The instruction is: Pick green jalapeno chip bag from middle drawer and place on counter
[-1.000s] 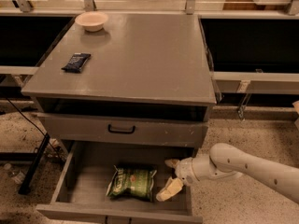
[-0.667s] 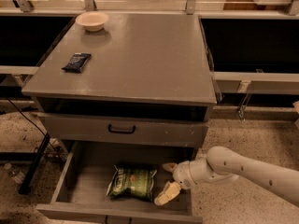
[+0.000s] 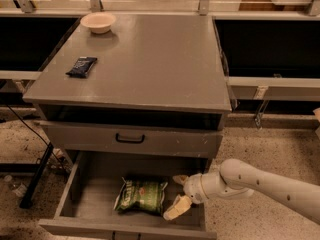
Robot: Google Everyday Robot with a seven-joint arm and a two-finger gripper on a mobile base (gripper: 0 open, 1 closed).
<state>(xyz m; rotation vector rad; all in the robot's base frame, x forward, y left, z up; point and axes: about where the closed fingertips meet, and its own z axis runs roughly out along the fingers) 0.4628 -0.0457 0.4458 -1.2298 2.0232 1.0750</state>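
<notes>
The green jalapeno chip bag lies flat inside the open middle drawer, near its front. My gripper is open inside the drawer, just right of the bag. One fingertip sits by the bag's right edge and the other fingertip is farther back. The white arm comes in from the right. The counter is the grey top of the cabinet above.
On the counter lie a dark navy packet at the left and a pale bowl at the back left. A closed drawer front with a black loop handle hangs above the open drawer. A black stand leg rests on the floor at left.
My gripper has moved left and a little lower inside the drawer, closer to the bag's right edge. The bag has not moved.
</notes>
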